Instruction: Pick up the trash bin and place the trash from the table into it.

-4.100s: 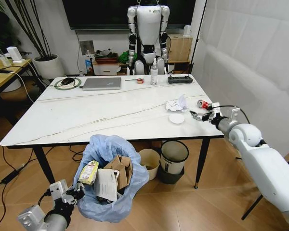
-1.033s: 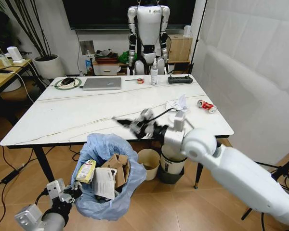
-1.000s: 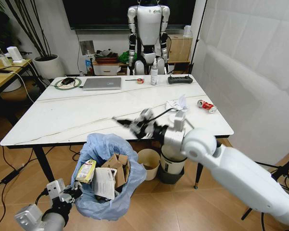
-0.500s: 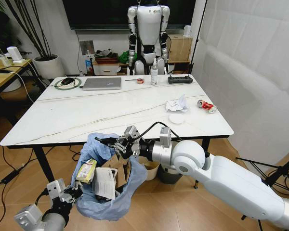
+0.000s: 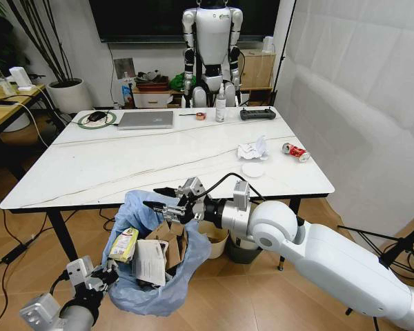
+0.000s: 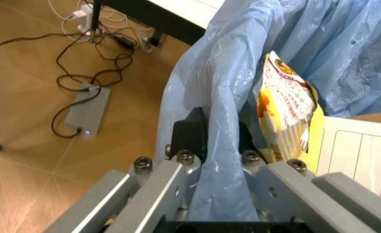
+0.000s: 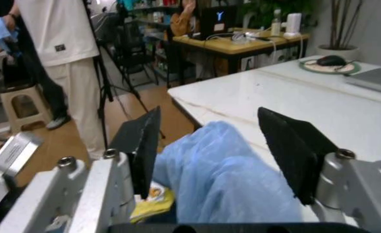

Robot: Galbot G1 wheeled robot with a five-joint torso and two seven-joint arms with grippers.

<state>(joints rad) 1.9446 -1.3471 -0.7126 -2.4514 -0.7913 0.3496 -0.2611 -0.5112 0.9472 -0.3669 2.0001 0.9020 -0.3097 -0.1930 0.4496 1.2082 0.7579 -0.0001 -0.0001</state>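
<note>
Crinkled blue plastic of the trash bin (image 5: 155, 255), hanging below the table (image 5: 90, 165) edge, pinched at its rim by the left gripper (image 6: 210, 145); probably slippery, light, best gripped there. Right gripper (image 5: 167, 205) spread empty above the bin's mouth; crushed can (image 5: 294, 151) and tissues (image 5: 252, 149) left on the tabletop, likely light and easily squashed.

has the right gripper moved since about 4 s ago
Yes. The right gripper was at the table's right edge near the red can; now it hangs open over the trash bin before the table's front edge.

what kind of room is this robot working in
Probably an office or robotics lab, not a home: a white humanoid robot stands by the far wall, a grey laptop sits on the white marble-look table, and a desk with a monitor stands behind.
</note>
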